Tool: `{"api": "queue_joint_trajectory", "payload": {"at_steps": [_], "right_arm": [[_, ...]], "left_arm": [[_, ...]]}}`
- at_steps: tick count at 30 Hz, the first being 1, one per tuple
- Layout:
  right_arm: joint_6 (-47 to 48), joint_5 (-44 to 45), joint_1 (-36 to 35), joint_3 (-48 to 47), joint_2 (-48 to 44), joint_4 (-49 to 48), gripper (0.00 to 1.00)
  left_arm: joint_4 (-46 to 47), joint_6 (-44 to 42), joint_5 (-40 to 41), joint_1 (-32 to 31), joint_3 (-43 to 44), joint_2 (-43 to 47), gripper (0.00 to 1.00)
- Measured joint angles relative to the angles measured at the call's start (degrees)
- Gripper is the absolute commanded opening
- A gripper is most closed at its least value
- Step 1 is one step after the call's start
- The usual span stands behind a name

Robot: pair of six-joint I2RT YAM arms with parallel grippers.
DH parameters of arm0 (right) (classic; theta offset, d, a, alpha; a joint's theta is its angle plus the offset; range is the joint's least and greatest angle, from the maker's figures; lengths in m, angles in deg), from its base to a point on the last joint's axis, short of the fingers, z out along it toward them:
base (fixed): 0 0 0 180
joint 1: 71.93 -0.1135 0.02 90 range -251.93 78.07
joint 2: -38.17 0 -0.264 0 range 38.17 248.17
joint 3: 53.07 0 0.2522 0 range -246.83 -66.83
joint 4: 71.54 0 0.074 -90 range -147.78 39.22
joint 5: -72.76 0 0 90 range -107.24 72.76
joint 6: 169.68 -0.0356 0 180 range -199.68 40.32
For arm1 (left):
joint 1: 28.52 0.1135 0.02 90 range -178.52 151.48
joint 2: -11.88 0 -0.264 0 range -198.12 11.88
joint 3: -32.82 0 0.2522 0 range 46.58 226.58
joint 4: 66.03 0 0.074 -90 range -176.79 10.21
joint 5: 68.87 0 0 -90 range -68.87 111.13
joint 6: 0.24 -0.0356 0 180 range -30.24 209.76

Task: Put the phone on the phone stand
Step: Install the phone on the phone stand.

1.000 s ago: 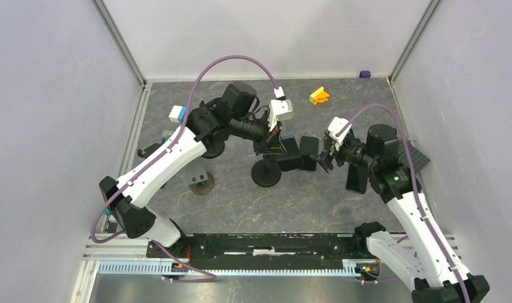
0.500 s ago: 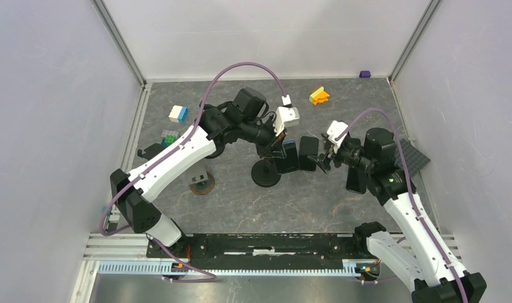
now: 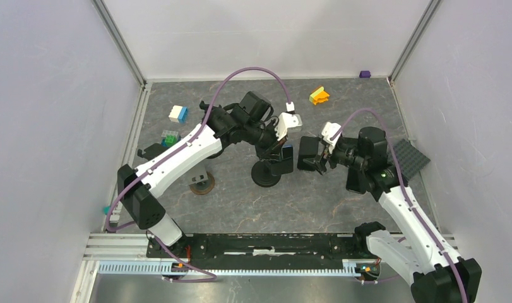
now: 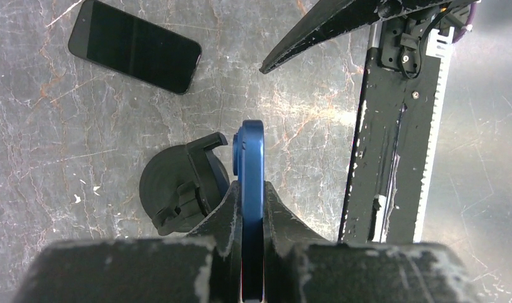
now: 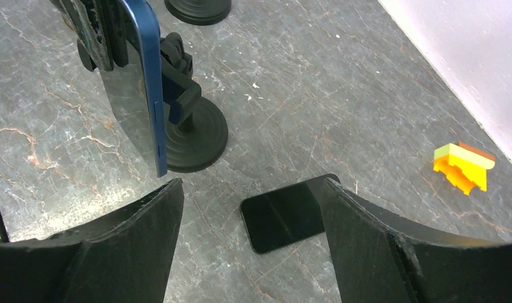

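My left gripper [image 3: 279, 151] is shut on a blue phone [image 4: 250, 158], held upright and edge-on [image 4: 250, 189]. The phone hangs right beside the cradle of the black phone stand [image 4: 184, 189], above its round base [image 3: 266, 175]. In the right wrist view the blue phone [image 5: 139, 82] stands in front of the stand's cradle [image 5: 177, 69]; I cannot tell whether they touch. My right gripper [image 3: 317, 158] is open and empty [image 5: 252, 186], just right of the stand. A second, black phone [image 5: 285, 218] lies flat on the table below it.
The black phone shows in the top view [image 3: 308, 148] and left wrist view [image 4: 134, 45]. Another small stand [image 3: 201, 183] and a black round base [image 3: 212, 150] are left of the stand. An orange-yellow block [image 3: 319, 95], blue-white block [image 3: 177, 113], green block [image 3: 169, 136], dark grid plate [image 3: 408, 158].
My left arm has swung right and turned the blue phone more upright over the stand. My right gripper has shifted a little left, towards the stand.
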Motion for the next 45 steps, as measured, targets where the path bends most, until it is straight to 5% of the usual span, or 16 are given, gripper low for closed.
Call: {"api": "queue_joint_trajectory", "payload": {"at_steps": [18, 45], "right_arm": [[1.7, -6.1, -0.7, 0.6, 5.3, -4.7, 0.76], [-2.4, -14.0, -3.7, 3.7, 10.8, -15.8, 0.71]], "left_arm": [[-5.8, -6.1, -0.8, -0.1, 3.5, -1.2, 0.02], [-25.7, -29.2, -16.8, -0.1, 9.1, -1.1, 0.02]]}}
